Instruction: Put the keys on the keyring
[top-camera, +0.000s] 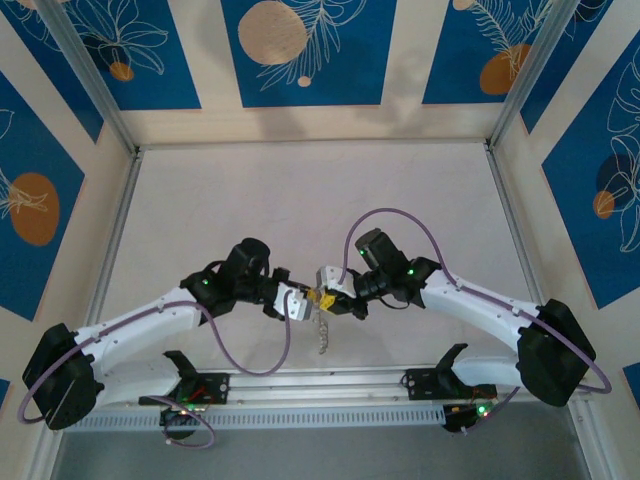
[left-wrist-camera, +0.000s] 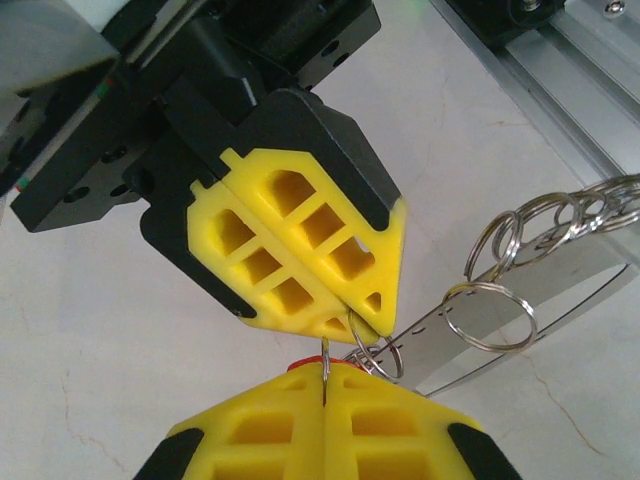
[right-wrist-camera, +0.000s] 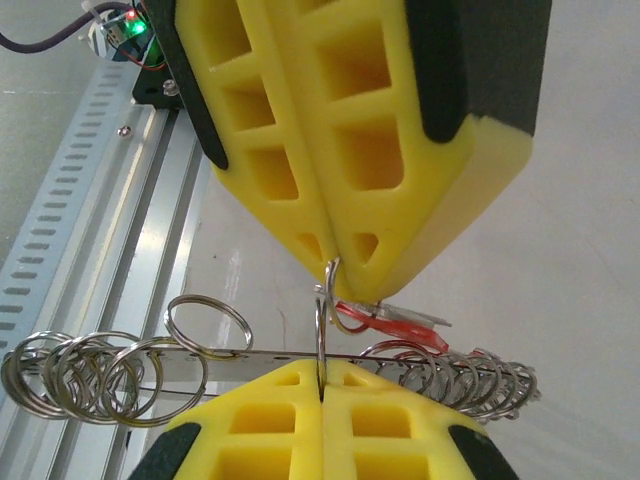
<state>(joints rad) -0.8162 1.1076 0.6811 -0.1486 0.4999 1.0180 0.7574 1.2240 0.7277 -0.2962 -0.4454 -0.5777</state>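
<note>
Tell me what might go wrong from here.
1. The left end effector and right end effector, both shut, seem to pinch one small silver split ring each, by its thin edge; any pull could slip it free.
2. The long flat metal strip, loaded with spare rings, trails from that spot; its weight may twist a ring.
3. The thin red-tagged key could snag.

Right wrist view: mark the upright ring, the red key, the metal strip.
upright ring (right-wrist-camera: 319, 340): right wrist view, bare stretch of its wire.
red key (right-wrist-camera: 362, 311): right wrist view, red part.
metal strip (right-wrist-camera: 270, 355): right wrist view, bare middle.
</note>
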